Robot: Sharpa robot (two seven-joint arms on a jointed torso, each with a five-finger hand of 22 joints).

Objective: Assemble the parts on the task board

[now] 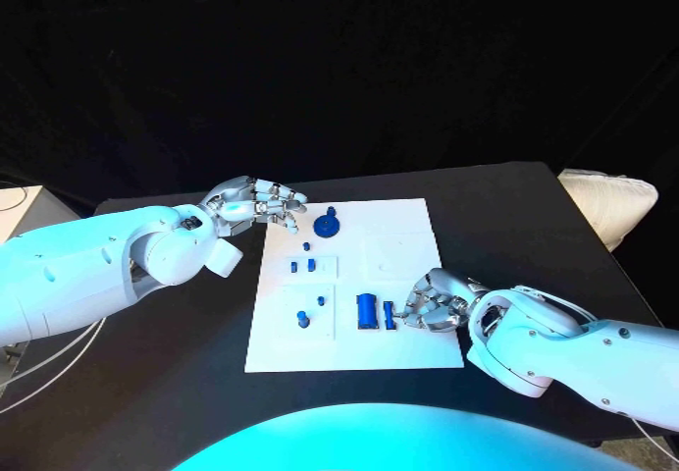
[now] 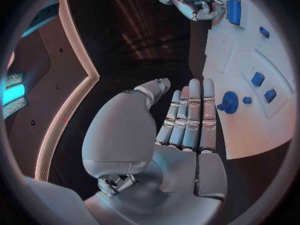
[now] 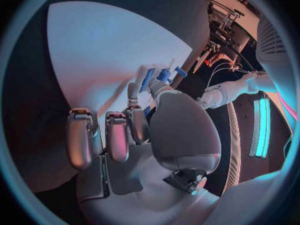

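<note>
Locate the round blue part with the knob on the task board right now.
In the head view the round blue part sits near the far edge of the task board, on its left side, just right of the left hand and its fingers.

Black table [image 1: 524,235] fills mid frame. Pale cushioned object [image 1: 611,201] at right edge. White surface corner [image 1: 20,206] at left edge.

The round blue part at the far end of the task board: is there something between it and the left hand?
Nothing visible stands between them. The left hand sits at the task board's far left corner, fingers extended, holding nothing, and only bare white board separates it from the round blue part.
</note>
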